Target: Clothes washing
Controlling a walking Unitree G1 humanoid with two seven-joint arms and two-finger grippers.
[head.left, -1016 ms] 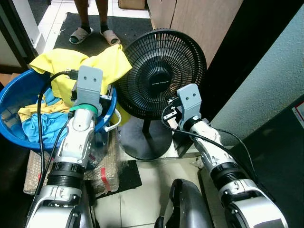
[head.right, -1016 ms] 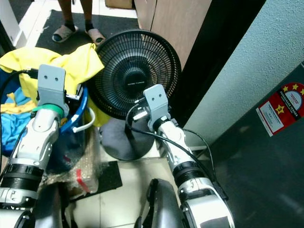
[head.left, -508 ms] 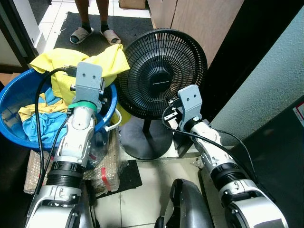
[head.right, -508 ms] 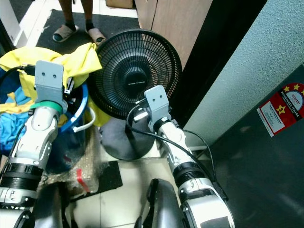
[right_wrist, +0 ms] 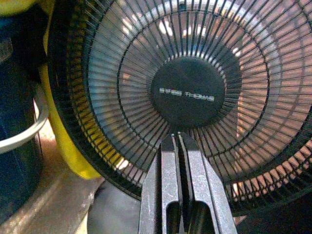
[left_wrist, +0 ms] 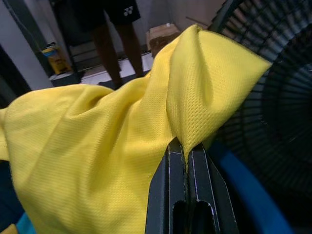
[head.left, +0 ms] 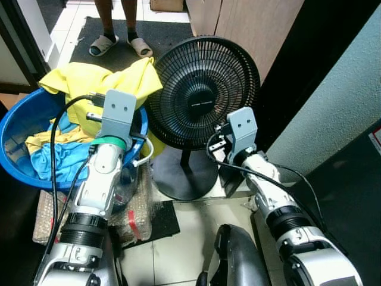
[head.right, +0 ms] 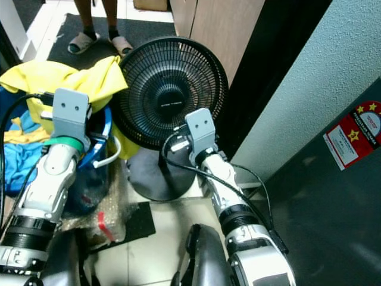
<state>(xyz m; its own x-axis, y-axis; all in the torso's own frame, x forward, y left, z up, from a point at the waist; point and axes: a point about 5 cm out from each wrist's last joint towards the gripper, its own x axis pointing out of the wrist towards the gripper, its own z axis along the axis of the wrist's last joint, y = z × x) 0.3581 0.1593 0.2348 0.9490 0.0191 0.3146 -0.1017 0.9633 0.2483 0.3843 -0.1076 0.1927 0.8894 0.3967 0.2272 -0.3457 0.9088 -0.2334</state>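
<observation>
A yellow shirt (head.left: 89, 80) drapes over the far rim of a blue wash basin (head.left: 8, 127), above a blue garment (head.left: 59, 159) and more yellow cloth inside it. My left gripper (left_wrist: 185, 146) is at the basin's right edge, shut on a fold of the yellow shirt (left_wrist: 122, 131), which rises in a peak from the fingertips. In the head views its grey wrist mount (head.left: 121, 111) hides the fingers. My right gripper (right_wrist: 176, 138) is shut with nothing in it, pointing at the hub of the black fan (right_wrist: 187, 92).
The black standing fan (head.left: 202, 89) stands right beside the basin, its round base (head.left: 181, 173) on the tile floor. The basin rests on plastic-wrapped bundles (head.left: 134, 211). A person in sandals (head.left: 116, 43) stands on the dark mat behind. Wooden cabinets and a grey wall close off the right side.
My left wrist has shifted a little right and nearer along the basin's edge, still gripping the yellow shirt. The right arm has barely moved.
</observation>
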